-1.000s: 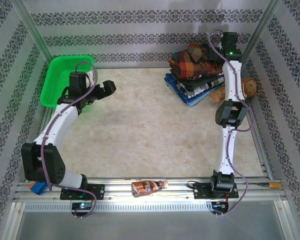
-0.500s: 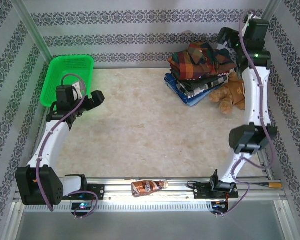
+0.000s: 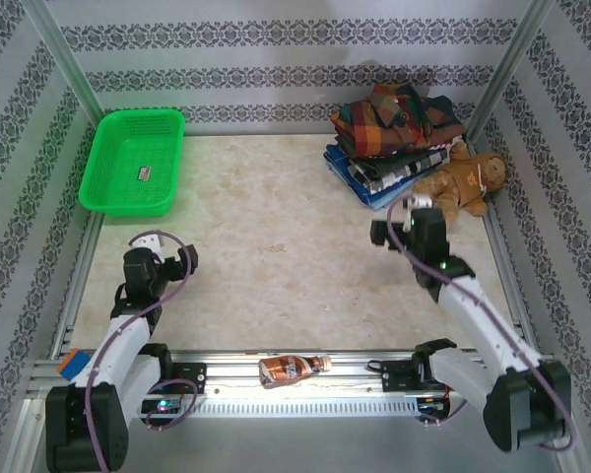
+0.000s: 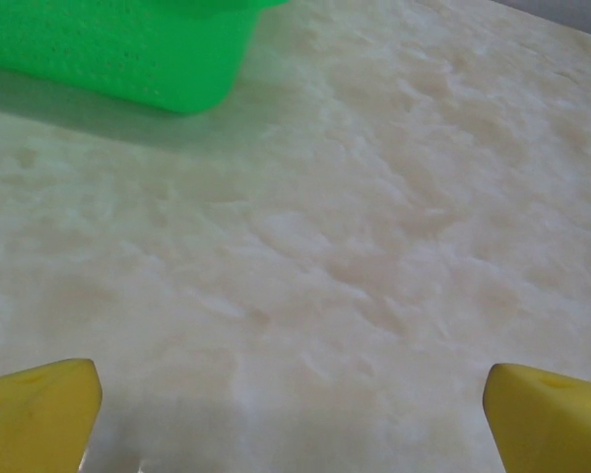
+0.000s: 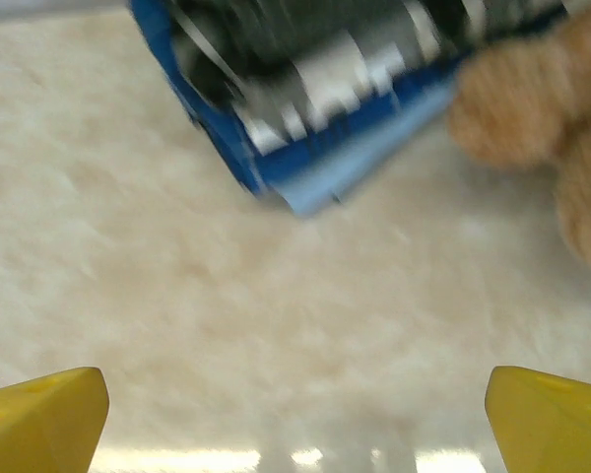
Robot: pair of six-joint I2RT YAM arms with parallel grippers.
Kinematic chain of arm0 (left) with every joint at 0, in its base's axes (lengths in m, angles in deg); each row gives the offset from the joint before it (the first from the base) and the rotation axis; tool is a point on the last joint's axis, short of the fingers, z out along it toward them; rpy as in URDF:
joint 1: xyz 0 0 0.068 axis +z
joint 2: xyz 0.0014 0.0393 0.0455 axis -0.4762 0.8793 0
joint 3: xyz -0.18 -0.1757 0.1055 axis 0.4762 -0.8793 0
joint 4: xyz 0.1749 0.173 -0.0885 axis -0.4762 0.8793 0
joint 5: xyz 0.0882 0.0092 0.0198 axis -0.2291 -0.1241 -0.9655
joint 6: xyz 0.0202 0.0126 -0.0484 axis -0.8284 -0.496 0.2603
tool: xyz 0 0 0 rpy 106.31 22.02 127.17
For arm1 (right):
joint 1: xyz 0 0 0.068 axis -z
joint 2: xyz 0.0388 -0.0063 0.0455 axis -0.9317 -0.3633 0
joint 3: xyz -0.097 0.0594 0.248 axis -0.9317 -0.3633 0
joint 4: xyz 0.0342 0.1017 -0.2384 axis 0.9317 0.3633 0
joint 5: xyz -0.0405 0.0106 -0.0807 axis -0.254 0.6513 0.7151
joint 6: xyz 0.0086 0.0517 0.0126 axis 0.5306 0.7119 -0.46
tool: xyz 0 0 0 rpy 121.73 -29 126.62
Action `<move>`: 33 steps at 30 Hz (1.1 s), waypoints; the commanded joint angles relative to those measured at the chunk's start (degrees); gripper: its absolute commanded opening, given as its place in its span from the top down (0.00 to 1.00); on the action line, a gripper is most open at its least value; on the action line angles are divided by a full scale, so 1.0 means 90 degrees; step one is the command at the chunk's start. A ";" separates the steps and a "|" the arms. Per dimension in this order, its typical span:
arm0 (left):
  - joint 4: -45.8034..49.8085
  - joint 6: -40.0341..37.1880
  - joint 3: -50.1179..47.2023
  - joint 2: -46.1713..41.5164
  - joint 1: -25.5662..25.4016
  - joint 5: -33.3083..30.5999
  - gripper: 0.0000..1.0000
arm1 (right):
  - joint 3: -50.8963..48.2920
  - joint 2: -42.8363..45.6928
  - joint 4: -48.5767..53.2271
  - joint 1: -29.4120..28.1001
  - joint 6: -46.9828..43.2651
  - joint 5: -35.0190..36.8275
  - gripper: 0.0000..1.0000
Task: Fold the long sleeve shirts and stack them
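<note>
Right hand (image 3: 395, 219) back, shirts (image 3: 394, 133) ahead, apart

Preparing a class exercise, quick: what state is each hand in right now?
Left hand: open, holding nothing.
Right hand: open, holding nothing.

My jaws stand wide apart, one yellow fingertip (image 4: 34, 414) in each bottom corner, with bare worktop (image 4: 374, 246) between them. The worktop is pale cream with a cloudy, marbled pattern. At the upper left sits a green basket (image 4: 128, 49), its rounded corner towards me, with a soft greenish shadow on the worktop beneath it.
</note>
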 commanded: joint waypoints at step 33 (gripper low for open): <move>-0.4717 -0.1284 0.0956 0.4555 -0.0296 0.0101 0.01 | -0.1129 -0.3603 -0.6647 0.0886 -0.1126 0.0580 0.02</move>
